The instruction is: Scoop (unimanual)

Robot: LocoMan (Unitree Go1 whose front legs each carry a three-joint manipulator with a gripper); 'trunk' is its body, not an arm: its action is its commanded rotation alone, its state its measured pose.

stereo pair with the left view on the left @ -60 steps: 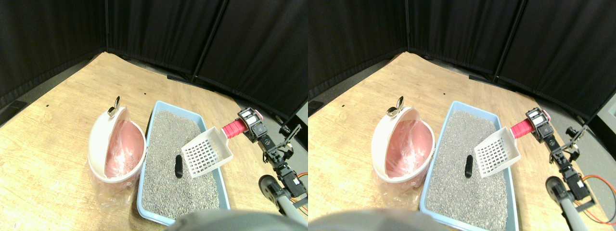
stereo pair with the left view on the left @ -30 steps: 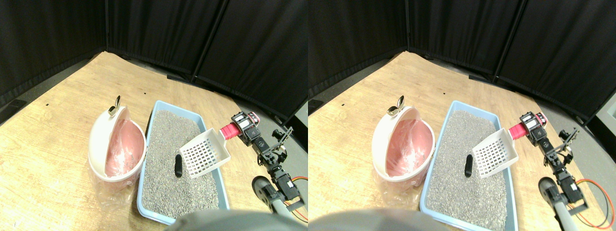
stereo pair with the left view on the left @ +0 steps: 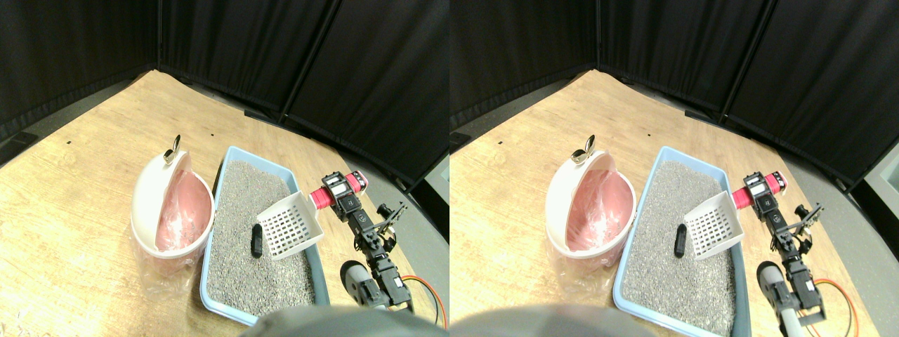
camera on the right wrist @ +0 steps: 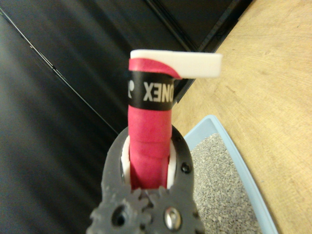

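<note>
- Seen from behind, right gripper (camera on the right wrist: 148, 168): dark grey jaws closed on either side of a pink-wrapped handle (camera on the right wrist: 150, 141).
- Gear teeth and two round fasteners visible at the jaw base.
- Black band with white lettering around the handle near its far end.
- Flat white end piece (camera on the right wrist: 187, 64) capping the handle, jutting out sideways.
- Beyond the gripper, corner of a light-blue litter tray (camera on the right wrist: 229, 146) filled with grey litter (camera on the right wrist: 222, 195).
- Tray resting on a light wooden floor (camera on the right wrist: 265, 92).
- Black curtain panels (camera on the right wrist: 58, 97) across the background.
</note>
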